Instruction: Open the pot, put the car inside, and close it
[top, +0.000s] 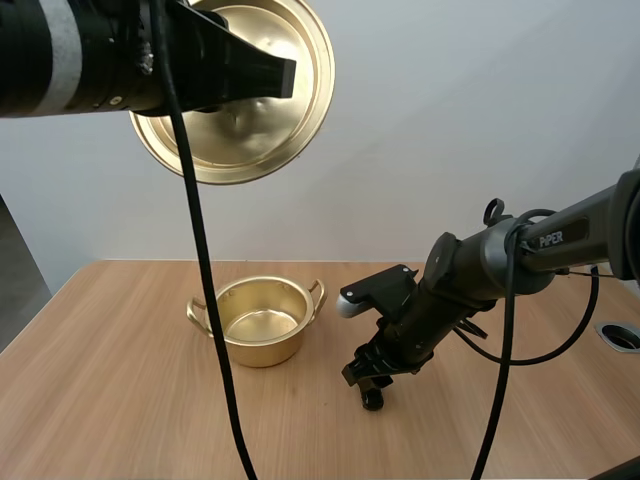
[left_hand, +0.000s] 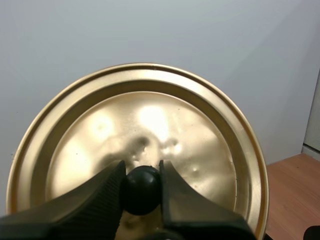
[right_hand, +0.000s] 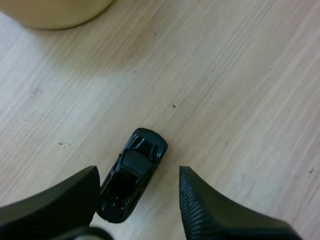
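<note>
My left gripper (top: 285, 72) holds the golden lid (top: 290, 130) high above the table's left side, tipped on edge. In the left wrist view the fingers (left_hand: 105, 192) pinch the lid's black knob (left_hand: 142, 192) against the golden lid (left_hand: 200, 130). The open golden pot (top: 262, 320) stands on the table with nothing inside. Right of the pot, my right gripper (top: 370, 385) reaches down to the tabletop. In the right wrist view it (right_hand: 139, 172) is open, and a small black toy car (right_hand: 142, 150) lies on the wood between the fingers, close to one of them. The pot's wall (right_hand: 55, 12) is a short way beyond the car.
The wooden table (top: 120, 400) has bare room left of and in front of the pot. A round cable hole (top: 622, 335) sits near the table's right edge. A plain wall rises behind the table.
</note>
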